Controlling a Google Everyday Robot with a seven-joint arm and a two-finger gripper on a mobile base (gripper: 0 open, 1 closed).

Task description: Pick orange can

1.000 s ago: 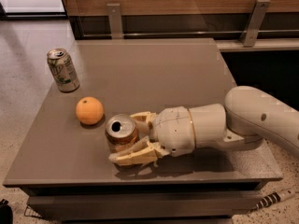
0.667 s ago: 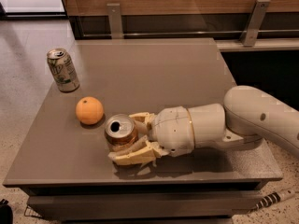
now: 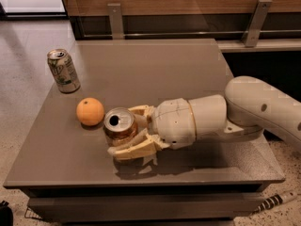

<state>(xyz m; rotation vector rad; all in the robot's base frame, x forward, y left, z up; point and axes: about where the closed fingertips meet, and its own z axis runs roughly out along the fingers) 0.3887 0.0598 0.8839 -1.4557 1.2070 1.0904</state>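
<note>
The orange can (image 3: 120,128), orange-brown with a silver top and pull-tab opening, is at the front middle of the grey table (image 3: 155,69). My gripper (image 3: 123,132) reaches in from the right and is shut on the can, one cream finger behind it and one finger (image 3: 131,149) in front of it. The can leans slightly, top toward the camera, and seems a little above the tabletop, with a shadow beneath the gripper.
A round orange fruit (image 3: 90,111) lies just left of the can, nearly touching it. A green-and-white can (image 3: 63,70) stands upright at the table's back left edge. A wooden wall with metal brackets runs behind the table. The floor lies to the left.
The gripper and the orange can have risen slightly. The fruit and the green-and-white can have not moved.
</note>
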